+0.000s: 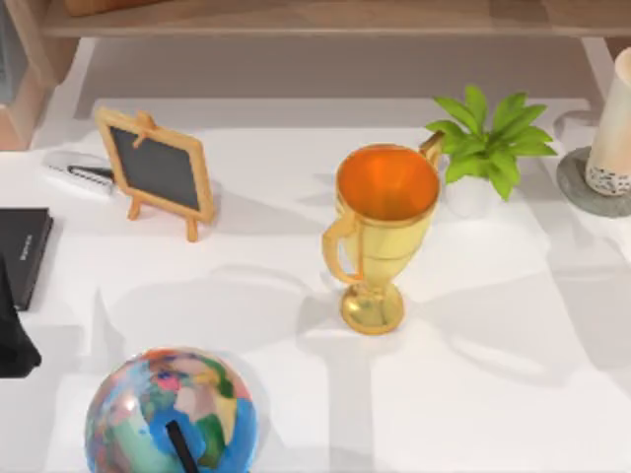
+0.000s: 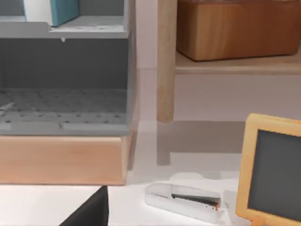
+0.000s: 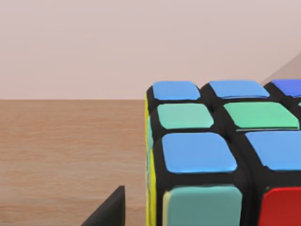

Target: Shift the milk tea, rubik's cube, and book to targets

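Counting the milk tea [image 1: 613, 118] as likely delivered: seen upright on the grey disc [image 1: 582, 192] at the table's right edge, just beside the potted plant [image 1: 488, 143]. Still to shift, by this reckoning, the book [image 2: 63, 9] and the rubik's cube [image 3: 221, 165]. Finding the book up on the top level of a grey rack [image 2: 66, 113], beside the wooden shelf post [image 2: 166, 61] and well apart from the black slab [image 1: 22, 251], which lies bare at the table's left edge. Finding the cube resting on a wooden board [image 3: 61, 155], very close before the right gripper [image 3: 108, 209]; no target to be seen beneath it. Cannot tell how far open the right gripper stands, nor whether it has hold of the cube. Same for the left gripper [image 2: 89, 214], placed low near the stapler [image 2: 186, 201] and the little chalkboard [image 2: 275, 174], with nothing seen in its grasp. Judging the task roughly a third done, with the cube probably next in hand.
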